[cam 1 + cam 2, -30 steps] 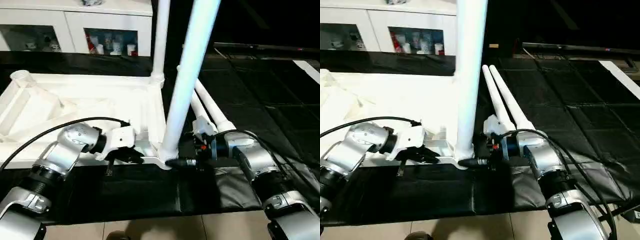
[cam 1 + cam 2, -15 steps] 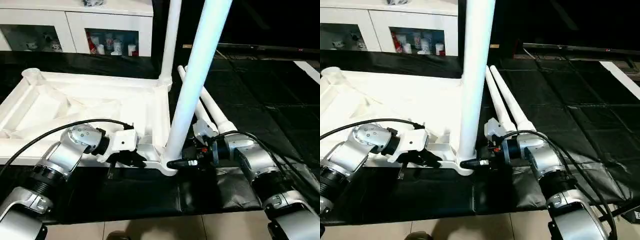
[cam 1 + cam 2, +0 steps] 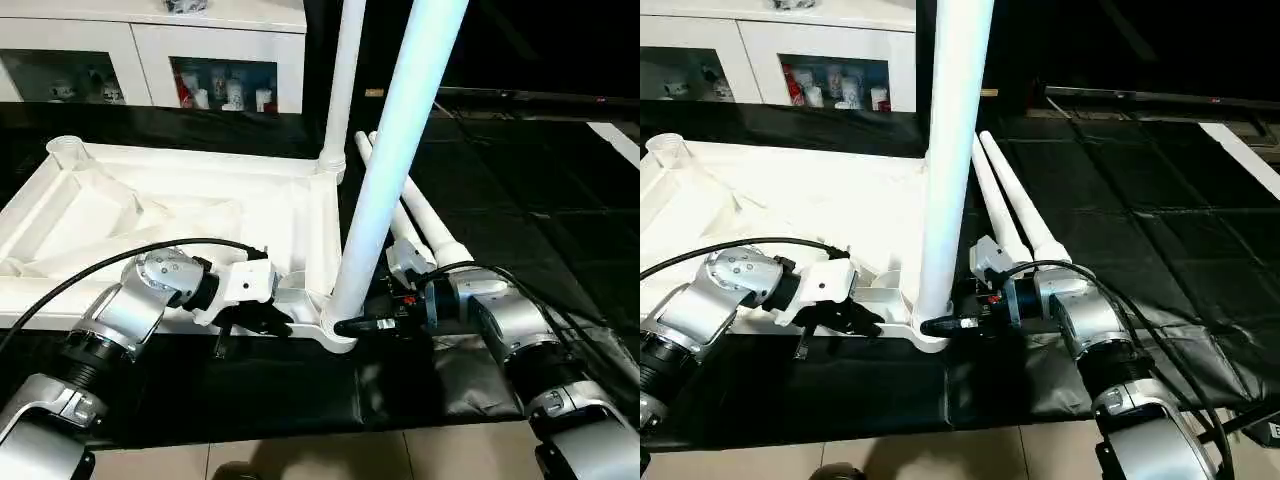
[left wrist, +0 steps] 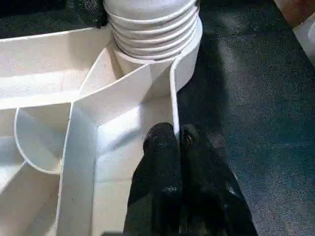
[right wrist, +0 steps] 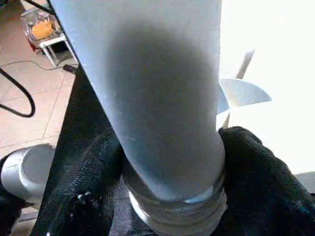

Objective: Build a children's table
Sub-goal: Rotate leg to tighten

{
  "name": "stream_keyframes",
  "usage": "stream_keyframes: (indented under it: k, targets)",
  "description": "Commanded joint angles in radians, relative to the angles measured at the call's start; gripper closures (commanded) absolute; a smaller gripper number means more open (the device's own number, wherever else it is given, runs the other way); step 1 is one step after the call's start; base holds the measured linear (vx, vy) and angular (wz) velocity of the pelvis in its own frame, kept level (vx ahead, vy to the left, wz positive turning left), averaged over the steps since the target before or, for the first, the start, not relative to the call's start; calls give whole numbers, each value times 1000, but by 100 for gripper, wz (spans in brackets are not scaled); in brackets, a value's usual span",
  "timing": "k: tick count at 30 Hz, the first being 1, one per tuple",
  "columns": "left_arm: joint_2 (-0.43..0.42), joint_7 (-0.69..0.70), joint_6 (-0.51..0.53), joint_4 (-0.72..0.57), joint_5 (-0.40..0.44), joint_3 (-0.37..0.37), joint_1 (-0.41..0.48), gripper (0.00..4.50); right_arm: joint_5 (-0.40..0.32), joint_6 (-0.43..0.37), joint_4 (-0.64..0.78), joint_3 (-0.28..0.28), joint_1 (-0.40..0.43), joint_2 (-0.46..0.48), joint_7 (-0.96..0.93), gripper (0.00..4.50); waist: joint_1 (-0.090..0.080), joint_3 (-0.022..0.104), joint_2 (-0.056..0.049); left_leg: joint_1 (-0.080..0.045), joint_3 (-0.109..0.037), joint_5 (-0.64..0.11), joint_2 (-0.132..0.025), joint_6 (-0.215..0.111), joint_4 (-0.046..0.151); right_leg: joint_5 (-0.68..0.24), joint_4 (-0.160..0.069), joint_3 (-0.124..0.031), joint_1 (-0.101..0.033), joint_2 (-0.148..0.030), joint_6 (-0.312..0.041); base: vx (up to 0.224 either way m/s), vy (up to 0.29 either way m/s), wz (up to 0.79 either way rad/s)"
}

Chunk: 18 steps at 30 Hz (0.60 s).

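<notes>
A: Where does the upright leg [image 3: 395,160] stand?

B: In the near corner socket of the inverted table top [image 3: 170,215]. The right gripper [image 5: 170,162] clasps its base; the left gripper [image 4: 170,140], closed, pinches the rim. Twisting should probably stay vertical, top steadied.

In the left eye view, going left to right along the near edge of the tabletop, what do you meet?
Left arm's silver forearm → left tool shut on the tabletop rim → upright leg in the near corner socket → right tool at that leg's base → right arm's silver forearm.
</notes>
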<state>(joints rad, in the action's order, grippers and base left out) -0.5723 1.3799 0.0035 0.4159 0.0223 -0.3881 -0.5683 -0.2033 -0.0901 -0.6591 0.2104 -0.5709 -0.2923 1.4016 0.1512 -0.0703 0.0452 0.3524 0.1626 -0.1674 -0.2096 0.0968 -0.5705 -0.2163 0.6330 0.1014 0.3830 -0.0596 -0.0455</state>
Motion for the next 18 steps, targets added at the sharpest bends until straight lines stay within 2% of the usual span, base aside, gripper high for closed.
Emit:
stream_keyframes:
  k: [1, 2, 3, 5, 7, 8, 10, 12, 13, 14, 15, 16, 17, 18]
  targets:
    - [16, -4, 12, 13, 18, -22, -7, 450, -3, -30, 16, 19, 32, 9, 5, 178, -7, 82, -13, -3, 1, -106, -33, -47, 47, -38, -65, -66, -55, -89, -195, 0, 0, 0]
    - [17, -8, 17, 16, 18, -20, -8, 450, -5, -36, 18, 17, 35, 12, -2, 178, -7, 83, -13, -3, 0, -106, -33, -47, 48, -41, -65, -65, -55, -89, -192, 0, 0, 0]
    - [32, -37, 46, 29, 18, -9, -17, 450, -11, -80, 26, 3, 44, 28, -56, 178, -7, 82, -16, -3, 0, -108, -32, -46, 49, -44, -66, -66, -55, -88, -190, 0, 0, 0]
    - [48, -65, 75, 35, 12, 4, -24, 450, -12, -101, 35, -2, 52, 38, -87, 179, -9, 79, -14, -5, 1, -138, -32, -38, 52, -95, -74, -65, -53, -88, -180, 0, 0, 0]
    - [105, -160, 168, 41, -19, 57, -48, 450, 15, -114, 36, -15, 75, 77, -221, 180, -10, 75, -15, -14, 0, -202, -33, -9, 56, -234, -90, -67, -47, -94, -152, 0, 0, 0]
    - [126, -196, 199, 41, -31, 77, -56, 450, 22, -116, 26, -26, 79, 97, -275, 180, -11, 75, -14, -17, 0, -215, -32, -4, 56, -264, -94, -66, -46, -95, -147, 0, 0, 0]
    - [179, -290, 285, 35, -53, 121, -73, 450, 25, -127, -27, -68, 76, 159, -429, 180, -19, 74, -11, -12, -5, -227, -31, 15, 59, -325, -95, -65, -47, -96, -132, -59, -2, -5]
    - [196, -325, 315, 26, -54, 134, -77, 450, 19, -137, -55, -89, 67, 187, -491, 180, -25, 72, -16, -11, -11, -253, -28, 27, 63, -403, -105, -60, -47, -100, -109, -61, 5, -10]
    - [210, -356, 341, 16, -53, 143, -79, 450, 16, -131, -87, -107, 54, 213, -550, 180, -35, 72, -11, -3, -13, -257, -26, 28, 65, -424, -110, -58, -51, -98, -95, 0, 0, 0]
    - [225, -390, 377, 4, -53, 155, -80, 450, 14, -133, -118, -127, 38, 239, -613, 180, -43, 75, -18, -5, -14, -258, -27, 32, 64, -414, -108, -59, -48, -100, -100, 0, 0, 0]
    - [250, -441, 414, -9, -46, 168, -83, 450, -2, -128, -177, -163, 3, 280, -708, 180, -51, 74, -15, -3, -14, -257, -25, 27, 63, -398, -110, -59, -48, -97, -103, 0, 0, 0]
    - [304, -540, 495, -34, -33, 200, -91, 450, -20, -123, -280, -214, -71, 345, -887, 180, -54, 74, -15, -5, -14, -261, -26, 29, 63, -391, -107, -60, -45, -98, -112, 0, 0, 0]
    - [313, -554, 504, -37, -31, 204, -92, 450, -21, -122, -294, -219, -83, 354, -912, 180, -67, 74, -17, -8, -15, -273, -26, 41, 61, -389, -105, -60, -40, -99, -130, 0, 0, 0]
    - [332, -579, 529, -51, -29, 213, -93, 450, -21, -114, -321, -223, -108, 370, -949, 180, -73, 75, -22, -4, -19, -282, -24, 46, 62, -407, -107, -54, -45, -96, -124, 0, 0, 0]
